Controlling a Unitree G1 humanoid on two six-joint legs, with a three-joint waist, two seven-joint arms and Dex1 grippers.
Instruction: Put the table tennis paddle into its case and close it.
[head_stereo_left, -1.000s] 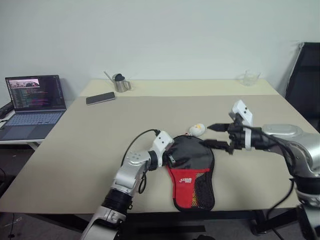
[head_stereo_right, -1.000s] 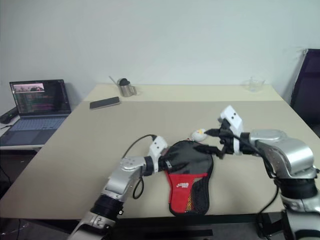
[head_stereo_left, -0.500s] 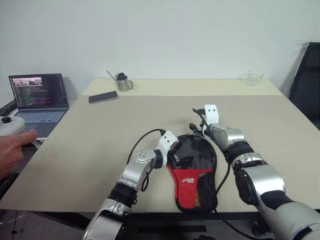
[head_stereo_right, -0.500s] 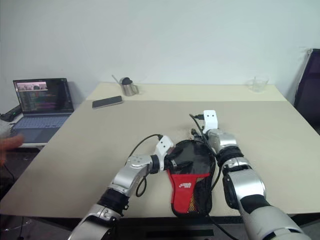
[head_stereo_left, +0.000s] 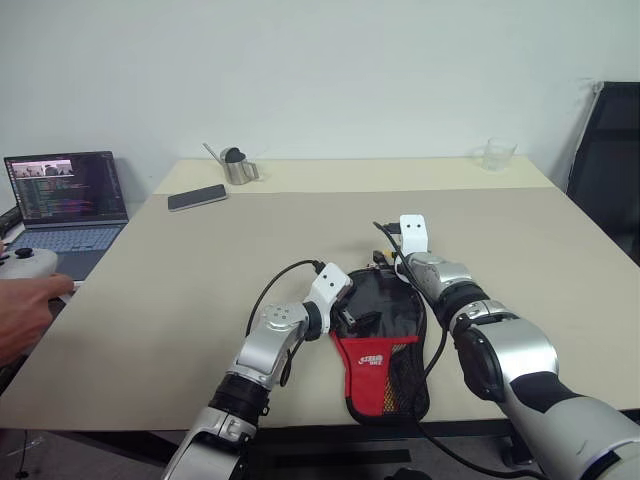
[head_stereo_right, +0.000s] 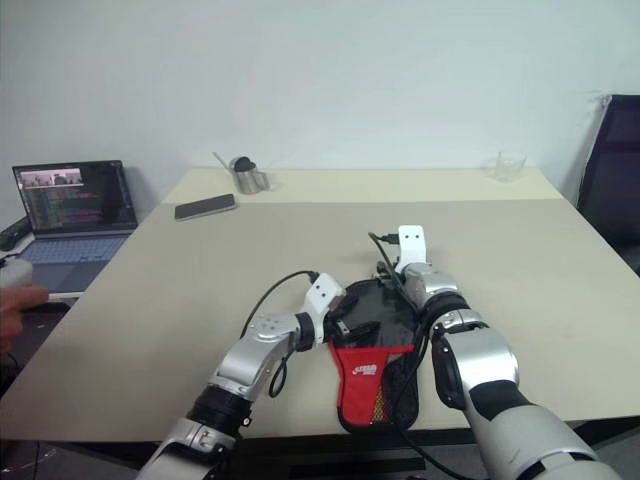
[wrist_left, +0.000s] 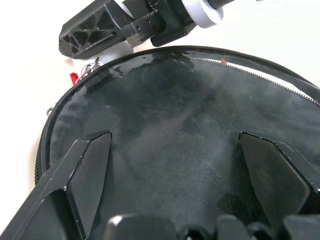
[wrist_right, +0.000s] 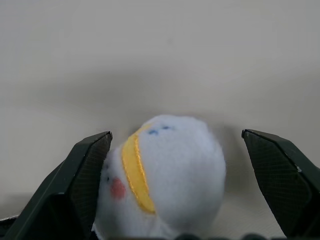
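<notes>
Beige table (head_stereo_left: 200, 280), lower centre: case (head_stereo_left: 385, 340); right gripper (wrist_right: 167, 165), wide open, empty (like left gripper (wrist_left: 175, 165)), is about to close on the plush charm (wrist_right: 162, 175).

Silver arms, white wrist modules, black cables, black-fingered left gripper (head_stereo_left: 352, 322).

White plush ball (wrist_right: 162, 175), yellow band, pink spot, between spread black fingers (wrist_right: 77, 185); beige table (wrist_right: 160, 55) beyond.
</notes>
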